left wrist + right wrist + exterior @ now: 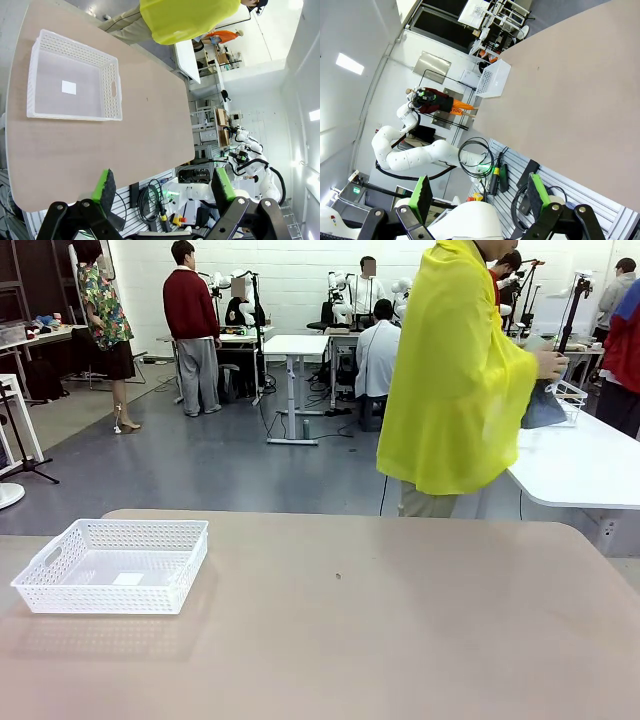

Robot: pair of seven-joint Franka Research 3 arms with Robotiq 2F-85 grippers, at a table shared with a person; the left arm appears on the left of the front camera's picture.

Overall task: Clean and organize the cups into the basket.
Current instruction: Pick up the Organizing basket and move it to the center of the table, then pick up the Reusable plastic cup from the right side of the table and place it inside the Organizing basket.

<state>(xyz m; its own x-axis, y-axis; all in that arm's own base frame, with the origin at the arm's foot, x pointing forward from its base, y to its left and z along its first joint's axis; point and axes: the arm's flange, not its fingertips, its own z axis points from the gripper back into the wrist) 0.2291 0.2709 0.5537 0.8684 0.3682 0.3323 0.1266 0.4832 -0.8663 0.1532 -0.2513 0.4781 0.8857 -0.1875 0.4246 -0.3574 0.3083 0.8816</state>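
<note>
The white lattice basket stands empty on the left part of the beige table. In the left wrist view the basket lies far below my left gripper, which hangs high above the table's near edge, open, with nothing between its green pads. From the right wrist view the basket shows small at the table's far end. My right gripper is open and empty too, raised off the table's side. The cups are not on the table.
A person in a yellow top stands beyond the far edge, turned toward a white side table at the right, hands at a wire basket. My left arm's white links show in the right wrist view.
</note>
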